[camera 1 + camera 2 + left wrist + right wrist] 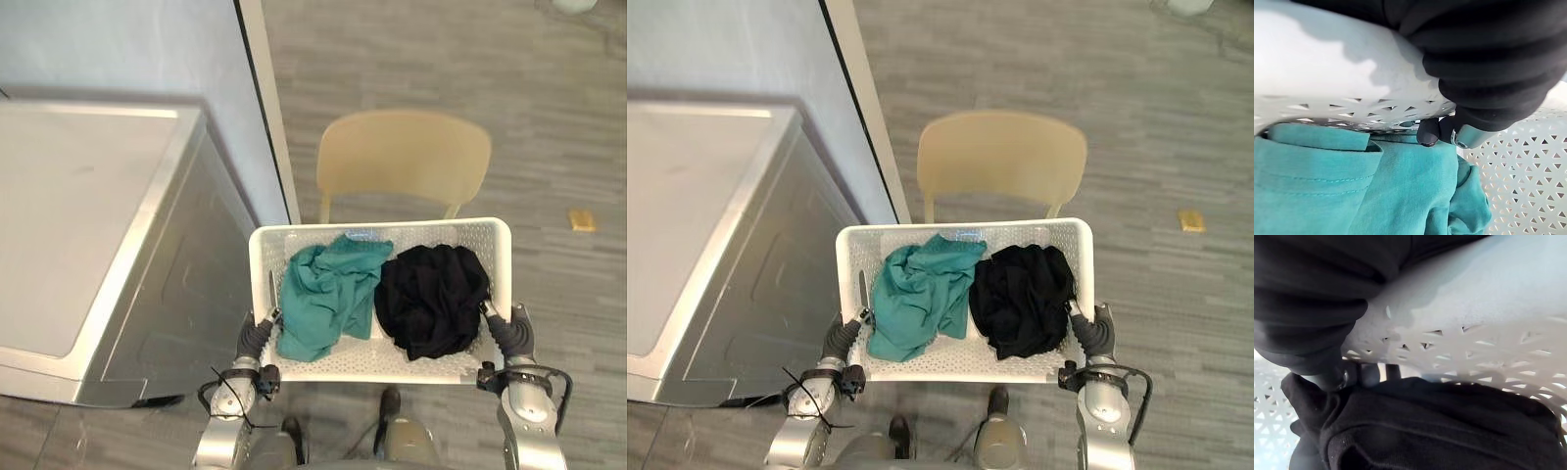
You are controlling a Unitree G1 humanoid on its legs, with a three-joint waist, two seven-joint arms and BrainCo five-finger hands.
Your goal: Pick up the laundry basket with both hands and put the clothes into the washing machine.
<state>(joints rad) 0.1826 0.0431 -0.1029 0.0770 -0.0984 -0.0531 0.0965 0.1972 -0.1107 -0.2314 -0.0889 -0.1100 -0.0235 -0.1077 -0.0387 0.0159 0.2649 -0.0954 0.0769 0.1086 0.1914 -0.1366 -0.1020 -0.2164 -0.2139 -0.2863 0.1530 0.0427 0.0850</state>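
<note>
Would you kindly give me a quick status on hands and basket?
Left hand and right hand both shut on laundry basket side rims. Teal garment and black garment inside. Washing machine to the left; tan chair just beyond basket.

Dark-tipped fingers (1369,374) of the right hand (1312,298) over the rim of the white basket (1474,308), black garment (1440,431) just beneath.

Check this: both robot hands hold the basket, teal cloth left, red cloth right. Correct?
No: the black cloth on the right isn't red, as the left eye view shows. The left robot hand and right robot hand do hold the basket, teal cloth on its left.
</note>
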